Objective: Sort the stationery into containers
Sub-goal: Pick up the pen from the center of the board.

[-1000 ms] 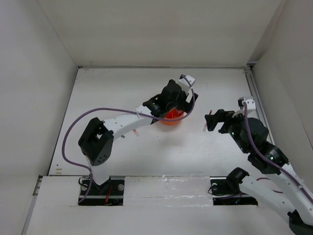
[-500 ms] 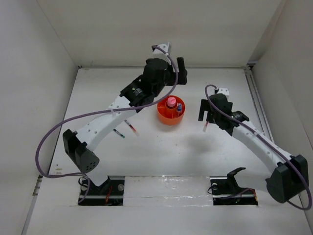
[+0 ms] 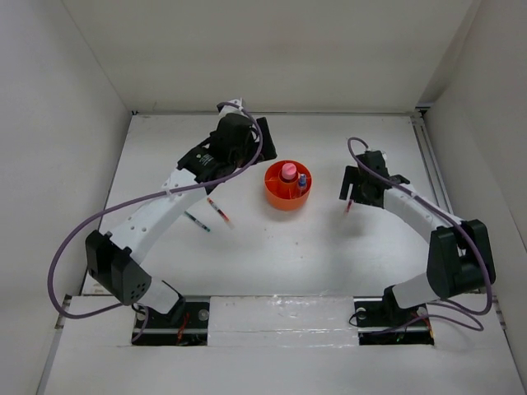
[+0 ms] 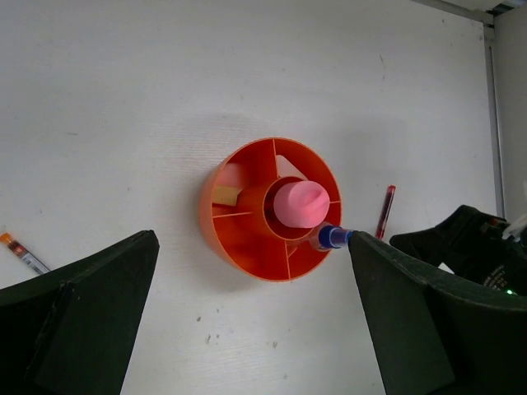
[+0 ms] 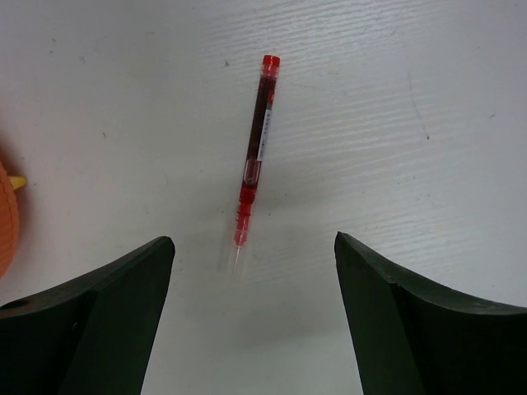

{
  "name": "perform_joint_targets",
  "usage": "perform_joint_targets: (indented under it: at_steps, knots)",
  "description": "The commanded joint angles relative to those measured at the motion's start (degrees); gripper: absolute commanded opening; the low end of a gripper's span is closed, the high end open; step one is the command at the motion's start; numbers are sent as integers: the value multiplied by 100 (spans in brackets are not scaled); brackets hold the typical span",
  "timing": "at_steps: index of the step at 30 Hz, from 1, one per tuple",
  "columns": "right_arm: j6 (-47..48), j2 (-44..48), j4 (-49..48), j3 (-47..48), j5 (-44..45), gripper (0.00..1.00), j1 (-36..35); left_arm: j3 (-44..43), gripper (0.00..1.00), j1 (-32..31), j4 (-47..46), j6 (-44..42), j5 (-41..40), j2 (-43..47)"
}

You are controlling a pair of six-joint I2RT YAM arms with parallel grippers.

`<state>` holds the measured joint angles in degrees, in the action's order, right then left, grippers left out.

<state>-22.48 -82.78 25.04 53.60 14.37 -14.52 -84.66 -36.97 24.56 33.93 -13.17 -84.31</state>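
Observation:
The round orange organiser (image 3: 287,197) stands mid-table. A pink capped bottle (image 3: 288,172) stands in its central cup and a blue-capped bottle (image 3: 302,178) in a ring compartment. In the left wrist view the organiser (image 4: 239,247) also holds a small tan block (image 4: 226,196). My left gripper (image 3: 265,136) is open and empty, above and left of the organiser (image 4: 251,329). A red pen (image 5: 254,152) lies on the table right of the organiser (image 3: 349,206). My right gripper (image 5: 254,321) is open and empty just above it (image 3: 356,188).
Two more pens (image 3: 218,211) (image 3: 198,222) lie on the table left of the organiser; one end shows in the left wrist view (image 4: 20,253). White walls close the table on three sides. The organiser's edge (image 5: 4,218) shows at the left of the right wrist view.
My left arm has lifted off the organiser and swung back and left, uncovering it. My right arm has reached forward and now hangs over the red pen.

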Motion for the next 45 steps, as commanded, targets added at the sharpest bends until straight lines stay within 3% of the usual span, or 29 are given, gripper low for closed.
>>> perform_joint_targets:
  at_steps: [1, 11, 15, 29, 33, 36, 37, 39, 41, 45]
  knots:
    - [51, -71, -482, 256, -400, 84, 64, 99, 100, -3, -100, 17, 51, 354]
    - [-168, -580, -289, 546, -75, 78, 11, 231, 100, -3, -241, -89, 306, 521]
    - [-519, -511, -429, 169, -5, 73, -173, 284, 100, -3, -241, -89, 367, 635]
    - [-749, -1214, -149, 361, -233, 64, -174, 389, 100, -56, -355, -203, 543, 741]
    - [-749, -1407, 53, 484, -347, 53, -121, 337, 100, -56, -355, -203, 596, 741]
    - [-627, -1582, 194, 686, -654, 33, 90, 336, 100, -56, -224, -203, 405, 741]
    - [-565, -1583, 273, 739, -768, 19, 160, 336, 100, -56, -223, -203, 307, 741]
    - [-512, -1723, 343, 810, -847, 14, 160, 284, 100, -56, -83, -203, 149, 741]
    - [-459, -1724, 396, 862, -909, 0, 213, 284, 100, -56, -83, -203, 34, 793]
    - [-345, -1724, 318, 793, -1015, 0, 275, 284, 100, -56, -83, -203, 34, 846]
